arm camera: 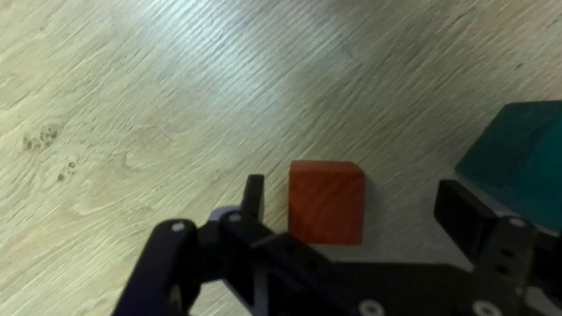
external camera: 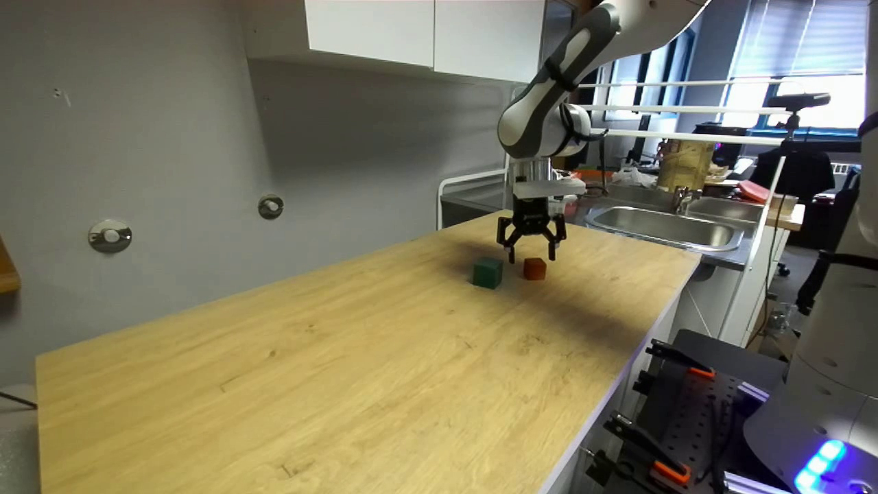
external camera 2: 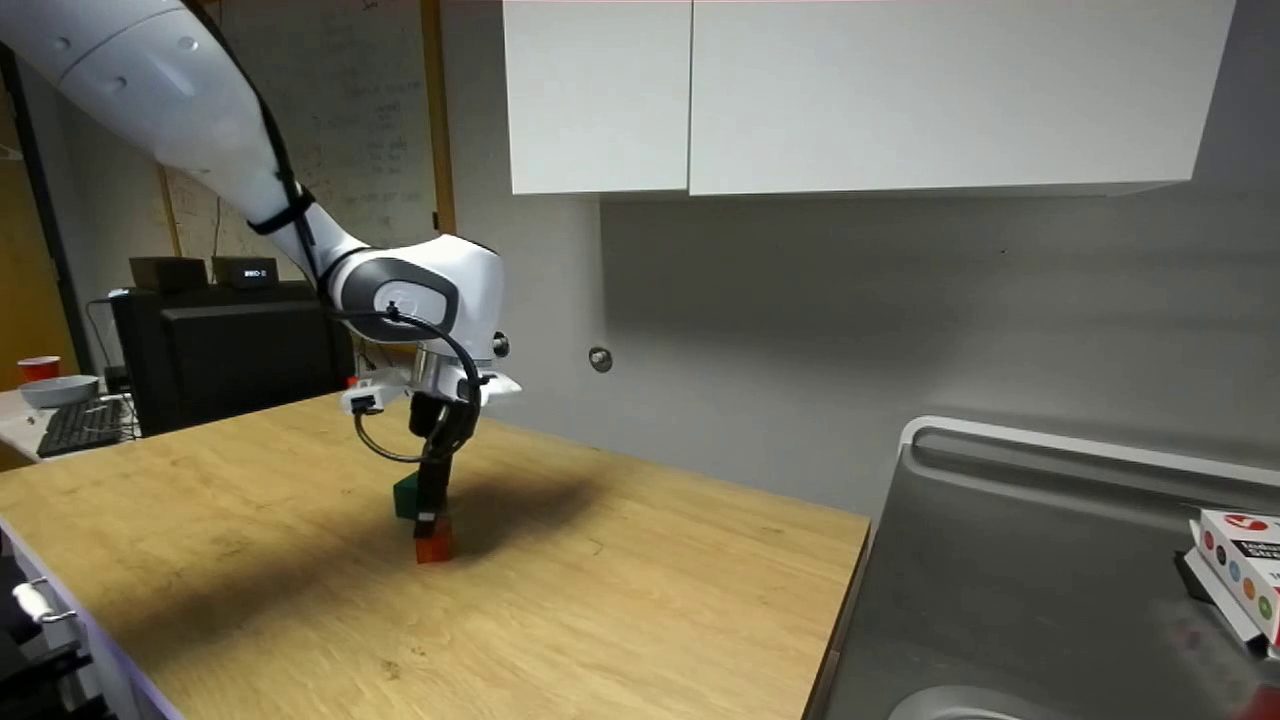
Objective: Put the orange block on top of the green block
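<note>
A small reddish-orange block [external camera: 535,269] is sitting on a light wood-grained counter [external camera: 343,357], nearer the end edge by the sink [external camera: 658,228] than the opposite end, and between the long edge against the grey wall [external camera: 158,171] and the long front edge. Close by, a dark green block [external camera: 488,273] of similar size is resting on the same wood, farther from the sink-side edge, with a strip of bare surface lying between the two blocks.

A black gripper [external camera: 532,256] is hanging, fingertips downward, over the orange block at the end of a white and grey robot arm [external camera 2: 240,170]. Its jaws are standing wide apart. In the wrist view, the orange block is showing between the two fingers [arm camera: 253,195], clear of both, with the wider gap falling on the side toward the green block. The finger on that side is standing near the green block, and in an exterior view a narrow space is showing between that finger [external camera: 511,255] and the block. Whether the fingertips are reaching below the orange block's top is hard to tell. In an exterior view, the gripper [external camera 2: 428,525] is partly covering both blocks.

Beyond the long front edge, the arm's base [external camera: 816,398] is standing, a blue light [external camera: 820,465] glowing on it. In both exterior views, white cabinets [external camera 2: 940,90] are hanging above the wall-side edge.
</note>
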Tool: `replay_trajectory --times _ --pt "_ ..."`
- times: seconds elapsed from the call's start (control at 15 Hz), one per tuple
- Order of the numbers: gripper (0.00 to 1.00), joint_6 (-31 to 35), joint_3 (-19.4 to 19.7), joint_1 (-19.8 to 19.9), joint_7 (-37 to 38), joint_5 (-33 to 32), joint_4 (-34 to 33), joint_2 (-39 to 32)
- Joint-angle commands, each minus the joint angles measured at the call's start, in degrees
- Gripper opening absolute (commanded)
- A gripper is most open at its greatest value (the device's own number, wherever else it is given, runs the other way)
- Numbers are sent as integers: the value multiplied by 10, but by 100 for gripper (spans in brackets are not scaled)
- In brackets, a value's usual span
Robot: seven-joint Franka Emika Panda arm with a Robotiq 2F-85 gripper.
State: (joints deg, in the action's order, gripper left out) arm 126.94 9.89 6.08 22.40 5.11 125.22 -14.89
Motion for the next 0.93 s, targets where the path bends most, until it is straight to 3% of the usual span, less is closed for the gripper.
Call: replay_trajectory --times 0.0,0.07,0.13,0.27,0.67,0.87 --pt "100 -10 -3 3 -3 13 -15 -18" --pt "96 -9 -3 3 -3 15 -17 -24" --pt "73 -6 -3 3 -3 16 -18 -27" --pt "70 -4 -3 3 -5 17 -19 -31" --pt "23 -4 3 9 -7 18 -12 -22" --pt "19 -3 4 12 -6 18 -12 -22"
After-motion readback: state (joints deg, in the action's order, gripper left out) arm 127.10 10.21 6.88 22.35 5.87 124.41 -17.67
